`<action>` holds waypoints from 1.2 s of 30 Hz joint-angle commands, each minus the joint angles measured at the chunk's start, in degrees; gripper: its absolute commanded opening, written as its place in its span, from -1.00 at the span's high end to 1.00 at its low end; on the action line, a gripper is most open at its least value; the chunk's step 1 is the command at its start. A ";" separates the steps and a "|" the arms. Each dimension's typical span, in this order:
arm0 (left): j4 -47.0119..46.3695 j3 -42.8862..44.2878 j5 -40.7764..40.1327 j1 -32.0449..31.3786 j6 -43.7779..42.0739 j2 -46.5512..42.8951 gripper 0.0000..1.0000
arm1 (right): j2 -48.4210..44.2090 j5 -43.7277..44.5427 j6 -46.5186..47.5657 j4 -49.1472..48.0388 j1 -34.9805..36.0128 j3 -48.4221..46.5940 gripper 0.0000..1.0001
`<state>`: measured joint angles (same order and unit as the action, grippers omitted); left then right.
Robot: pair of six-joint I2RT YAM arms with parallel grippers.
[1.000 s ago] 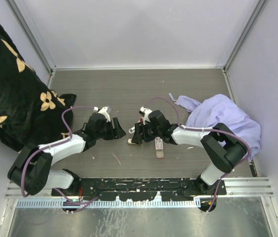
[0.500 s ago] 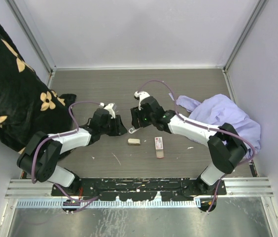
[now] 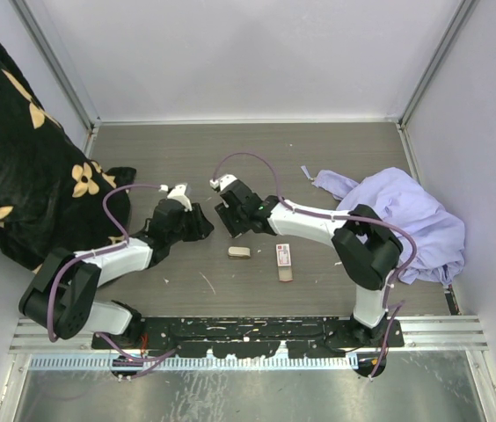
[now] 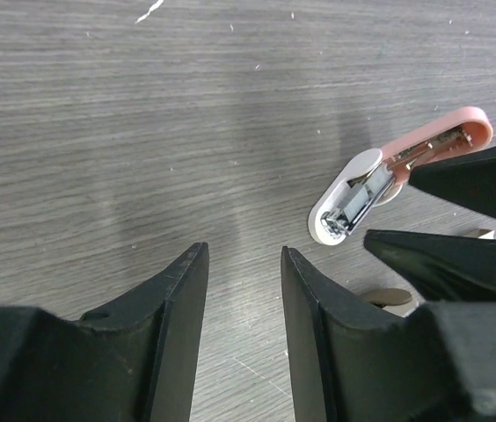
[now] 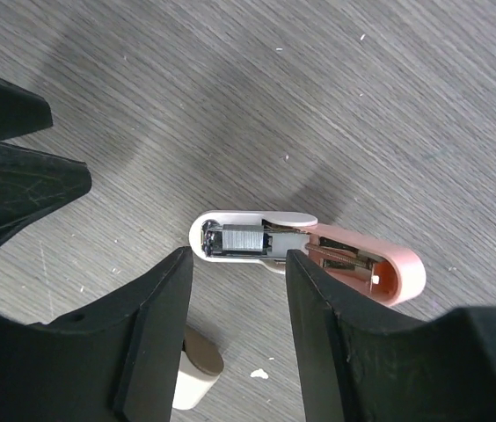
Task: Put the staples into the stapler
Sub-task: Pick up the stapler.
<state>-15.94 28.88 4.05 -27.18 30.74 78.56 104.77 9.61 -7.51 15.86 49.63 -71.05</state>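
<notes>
Right end effector (image 5: 237,264) is hovering half-open over the open pink-and-white plastic stapler (image 5: 310,251), gripping nothing. Left end effector (image 4: 244,259) is standing narrow and empty beside it. You should be clamping the stapler's base squarely, leaving its channel clear. The red-and-white cardboard staple box (image 3: 283,255) is lying nearer you.

The left tool (image 4: 244,257) hangs jaws apart over the tabletop (image 4: 125,123), with the opened pink-and-white stapler (image 4: 355,189) ahead to its right.
</notes>
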 commanded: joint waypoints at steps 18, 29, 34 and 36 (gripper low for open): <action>-7.01 -1.22 -2.34 0.28 -1.21 -1.02 0.17 | 4.57 4.94 4.82 -2.29 1.70 -3.84 0.07; -7.41 -1.22 -1.94 0.24 -1.21 -0.38 0.17 | 5.72 7.74 4.27 -3.89 3.07 -2.99 0.18; -7.60 -1.16 -1.76 0.28 -1.10 -0.40 0.17 | 6.71 10.15 2.93 -4.21 4.15 -2.90 0.22; -7.61 -1.34 -1.67 0.28 -1.18 -0.39 0.17 | 6.75 10.50 2.22 -4.00 4.17 -2.85 0.24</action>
<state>-19.97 27.73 2.79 -27.09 30.55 78.39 110.78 17.98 -3.40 13.89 53.17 -72.69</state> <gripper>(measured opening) 0.414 0.389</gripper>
